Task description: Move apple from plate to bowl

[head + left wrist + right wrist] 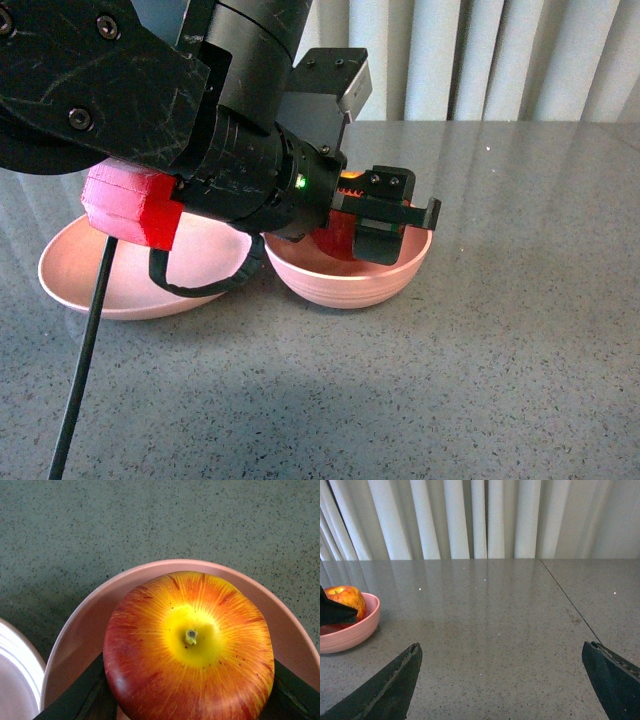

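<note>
My left gripper is shut on the apple, red with yellow streaks and a yellow patch round its stem. It holds the apple inside the deep pink bowl, low within the rim. In the front view the bowl sits at table centre and only a red sliver of the apple shows behind the jaws. The shallow pink plate lies just left of the bowl, with nothing showing on its visible part. My right gripper is open and empty, well off to the bowl's right.
The grey speckled table stretches to the right and front. White curtains hang behind its far edge. A seam runs across the table top. My left arm's black cable hangs in front of the plate.
</note>
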`<action>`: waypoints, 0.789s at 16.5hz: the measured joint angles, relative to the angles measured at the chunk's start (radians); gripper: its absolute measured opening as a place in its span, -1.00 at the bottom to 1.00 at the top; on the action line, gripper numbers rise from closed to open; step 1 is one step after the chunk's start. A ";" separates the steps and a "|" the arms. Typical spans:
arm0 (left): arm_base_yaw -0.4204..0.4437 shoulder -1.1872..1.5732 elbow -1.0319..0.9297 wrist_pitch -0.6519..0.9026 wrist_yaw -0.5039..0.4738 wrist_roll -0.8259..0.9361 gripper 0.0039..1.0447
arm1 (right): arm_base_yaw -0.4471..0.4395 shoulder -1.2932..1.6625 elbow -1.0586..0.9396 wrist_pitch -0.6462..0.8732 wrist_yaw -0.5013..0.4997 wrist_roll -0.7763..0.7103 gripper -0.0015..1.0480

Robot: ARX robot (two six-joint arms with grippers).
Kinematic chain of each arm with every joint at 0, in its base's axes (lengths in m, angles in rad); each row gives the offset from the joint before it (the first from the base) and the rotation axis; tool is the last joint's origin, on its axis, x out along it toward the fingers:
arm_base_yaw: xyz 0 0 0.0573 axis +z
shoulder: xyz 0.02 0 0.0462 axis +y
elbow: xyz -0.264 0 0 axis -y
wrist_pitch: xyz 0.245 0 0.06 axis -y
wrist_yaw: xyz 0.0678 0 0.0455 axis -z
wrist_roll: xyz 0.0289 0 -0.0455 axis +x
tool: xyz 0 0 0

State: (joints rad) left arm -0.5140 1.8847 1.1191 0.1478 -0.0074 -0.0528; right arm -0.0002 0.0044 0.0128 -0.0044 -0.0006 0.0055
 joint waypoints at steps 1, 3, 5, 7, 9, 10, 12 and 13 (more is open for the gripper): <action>0.000 0.000 0.002 0.000 0.000 0.000 0.26 | 0.000 0.000 0.000 0.000 0.000 0.000 0.87; 0.000 0.004 0.008 -0.006 0.004 -0.001 0.26 | 0.000 0.000 0.000 0.000 0.000 0.000 0.87; 0.003 0.006 0.013 -0.010 0.014 -0.011 0.49 | 0.000 0.000 0.000 0.000 0.000 0.000 0.87; 0.006 0.006 0.013 -0.008 0.015 -0.016 0.63 | 0.000 0.000 0.000 0.000 0.000 0.000 0.87; 0.009 0.005 0.014 -0.002 0.017 -0.019 0.90 | 0.000 0.000 0.000 0.000 0.000 0.000 0.87; 0.010 0.002 0.014 0.002 0.018 -0.020 0.88 | 0.000 0.000 0.000 0.000 0.000 0.000 0.87; 0.014 -0.023 0.014 0.007 0.015 -0.023 0.88 | 0.000 0.000 0.000 0.000 0.000 0.000 0.87; 0.015 -0.053 0.014 0.026 0.006 -0.027 0.88 | 0.000 0.000 0.000 0.000 0.000 0.000 0.87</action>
State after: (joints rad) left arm -0.4992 1.8320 1.1328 0.1738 -0.0010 -0.0795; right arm -0.0002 0.0044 0.0128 -0.0044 -0.0002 0.0059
